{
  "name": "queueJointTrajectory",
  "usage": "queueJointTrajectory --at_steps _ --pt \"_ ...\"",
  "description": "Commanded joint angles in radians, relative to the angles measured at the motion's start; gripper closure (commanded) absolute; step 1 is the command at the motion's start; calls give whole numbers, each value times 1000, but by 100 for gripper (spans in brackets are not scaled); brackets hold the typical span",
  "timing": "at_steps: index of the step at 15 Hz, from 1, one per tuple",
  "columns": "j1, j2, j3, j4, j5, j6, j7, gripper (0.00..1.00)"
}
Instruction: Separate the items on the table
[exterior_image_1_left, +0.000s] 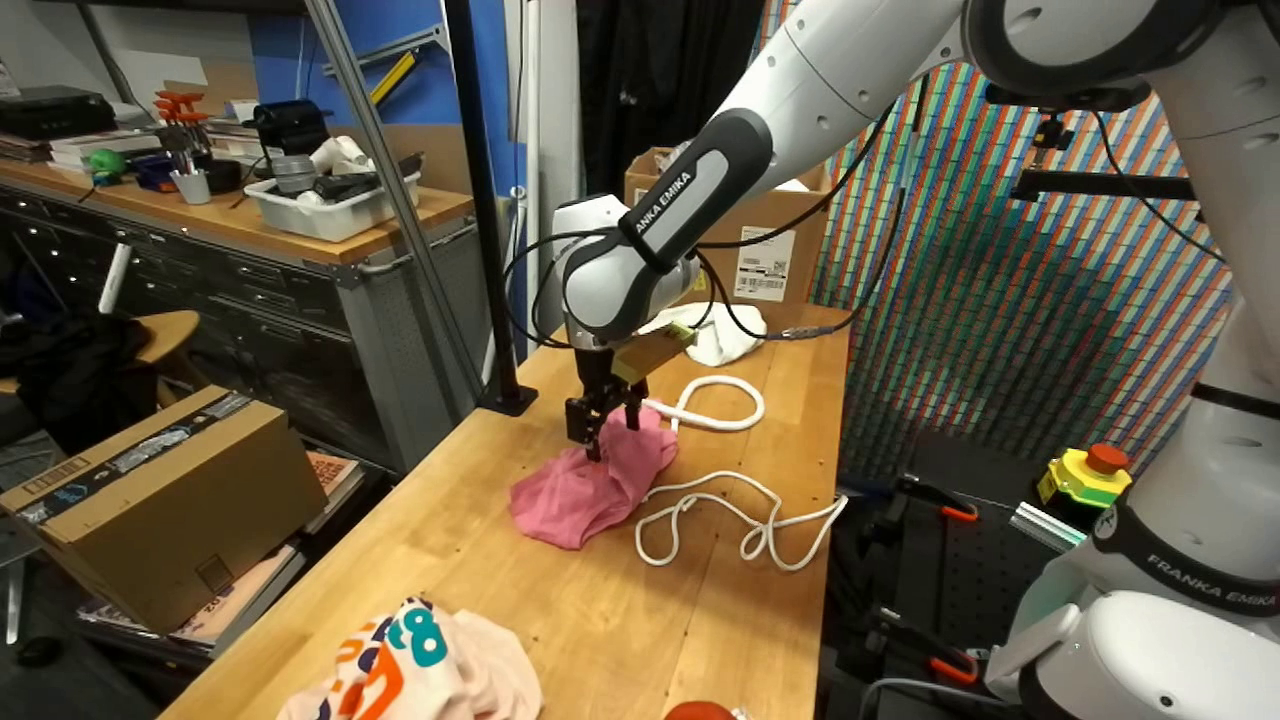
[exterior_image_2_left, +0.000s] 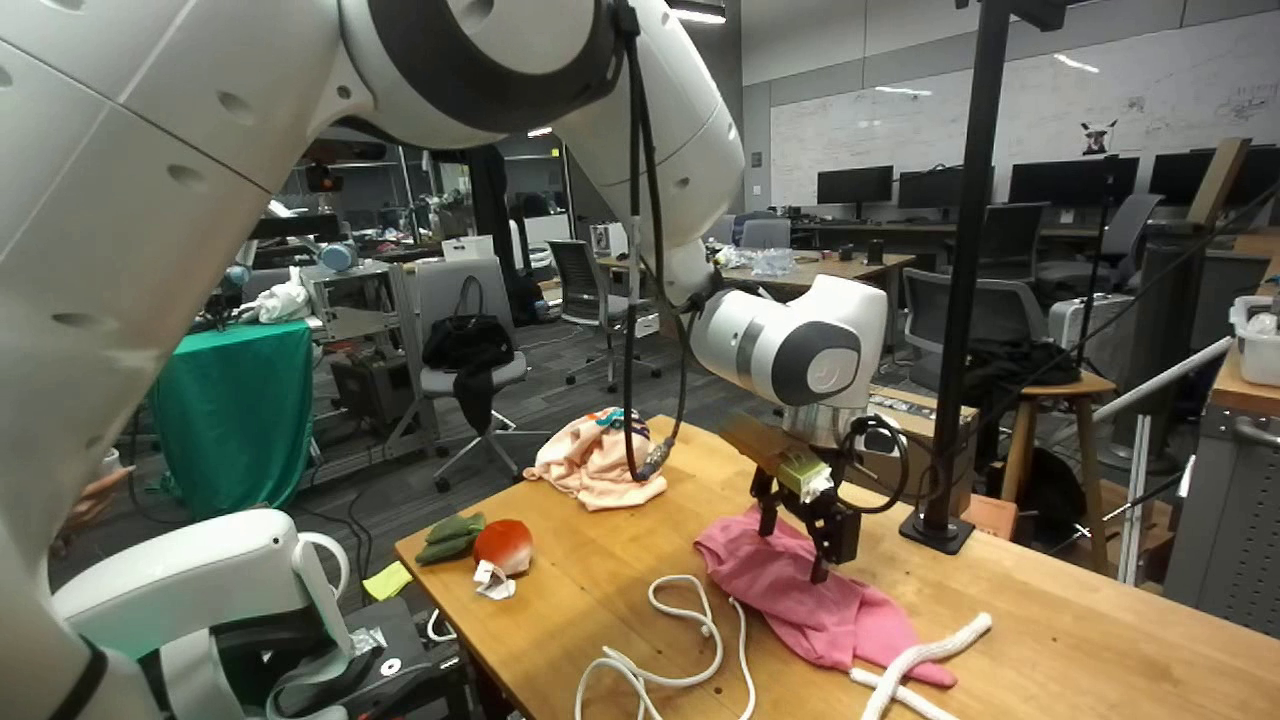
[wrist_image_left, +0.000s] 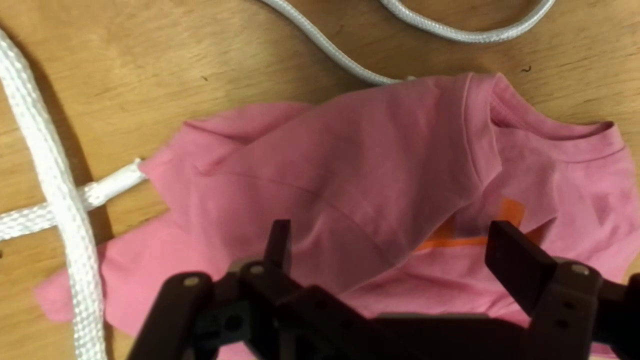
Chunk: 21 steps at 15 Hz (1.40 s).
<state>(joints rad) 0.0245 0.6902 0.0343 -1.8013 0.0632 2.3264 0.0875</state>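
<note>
A crumpled pink shirt lies on the wooden table; it also shows in an exterior view and the wrist view. A thick white rope crosses over one corner of the shirt. A thinner white rope runs up to the shirt's edge. My gripper is open, pointing down, its fingers spread over the shirt with nothing gripped; it shows in both exterior views. Whether the fingertips touch the cloth I cannot tell. A peach printed cloth lies apart at one end.
A red-and-white item and green items lie near a table corner. A white cloth lies by a cardboard box at the far end. A black pole stands on the table edge. Cables hang from the arm.
</note>
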Motion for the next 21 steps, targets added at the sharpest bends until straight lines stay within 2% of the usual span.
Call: queueJointTrajectory --at_steps 1,9,21 --pt "-19 32 21 37 34 -11 -46 0" --pt "-3 86 15 44 19 21 -45 0" --pt "11 144 66 85 54 81 -37 0"
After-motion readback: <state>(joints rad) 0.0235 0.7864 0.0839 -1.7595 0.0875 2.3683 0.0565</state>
